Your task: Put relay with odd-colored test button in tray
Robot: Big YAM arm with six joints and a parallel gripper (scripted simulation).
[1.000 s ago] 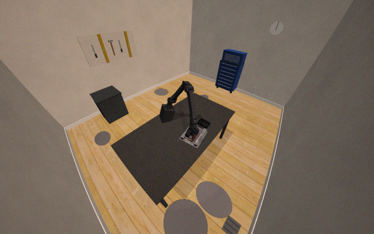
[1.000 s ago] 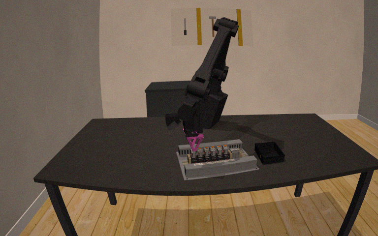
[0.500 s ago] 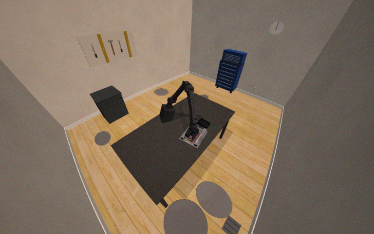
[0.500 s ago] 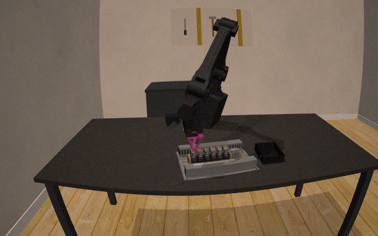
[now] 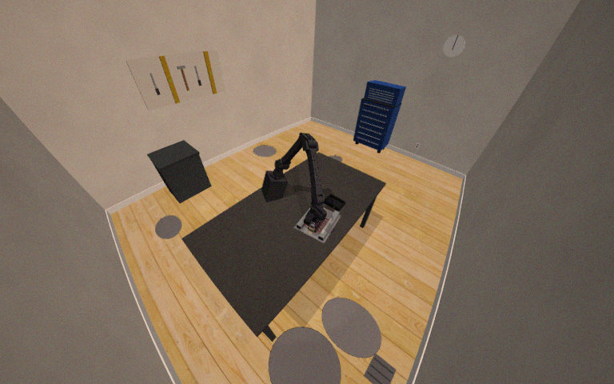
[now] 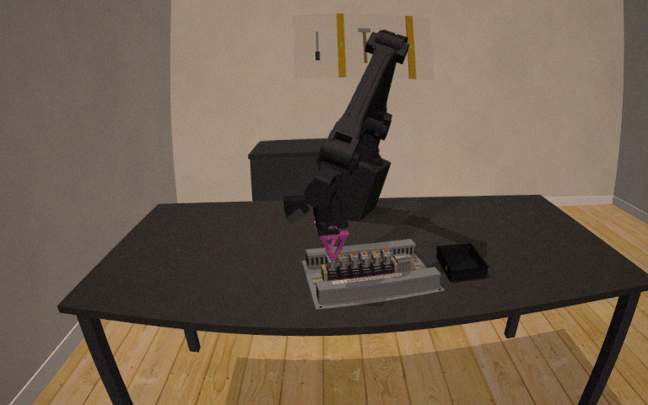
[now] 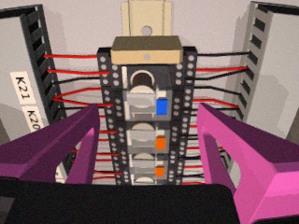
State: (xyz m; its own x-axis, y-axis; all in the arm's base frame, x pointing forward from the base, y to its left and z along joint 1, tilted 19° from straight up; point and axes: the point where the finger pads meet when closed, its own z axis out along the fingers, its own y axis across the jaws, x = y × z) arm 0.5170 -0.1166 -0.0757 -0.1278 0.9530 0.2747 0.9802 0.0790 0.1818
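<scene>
While the hand (image 7: 149, 149) hangs released and empty, its fingers flank the blue-buttoned relay (image 7: 149, 107); seemingly not touching.

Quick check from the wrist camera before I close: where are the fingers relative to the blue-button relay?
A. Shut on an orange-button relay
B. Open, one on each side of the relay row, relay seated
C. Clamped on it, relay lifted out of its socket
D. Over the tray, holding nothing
B: the two magenta fingers stand apart either side of the row, and the blue-button relay sits in its socket between them, ungripped.
</scene>
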